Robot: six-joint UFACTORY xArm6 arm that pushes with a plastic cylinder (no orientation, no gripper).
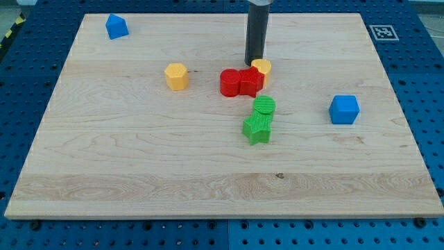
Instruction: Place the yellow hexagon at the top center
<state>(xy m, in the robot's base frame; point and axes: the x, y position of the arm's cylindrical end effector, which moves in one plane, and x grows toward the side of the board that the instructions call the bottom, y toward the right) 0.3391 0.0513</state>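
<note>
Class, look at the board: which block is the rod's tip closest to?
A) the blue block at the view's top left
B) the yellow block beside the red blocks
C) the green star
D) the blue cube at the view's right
B: my tip sits just left of the yellow block that adjoins the red blocks, far from the others.

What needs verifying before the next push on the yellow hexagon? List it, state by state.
1. My tip in view: ok, near the view's top centre.
2. Tip against the yellow hexagon: not ok, the hexagon stands apart to the view's left.
3. Hexagon at top centre: not ok.
4. Tip clear of the other yellow block: cannot tell, they sit close.
5. Red blocks off the hexagon's way up: ok.
</note>
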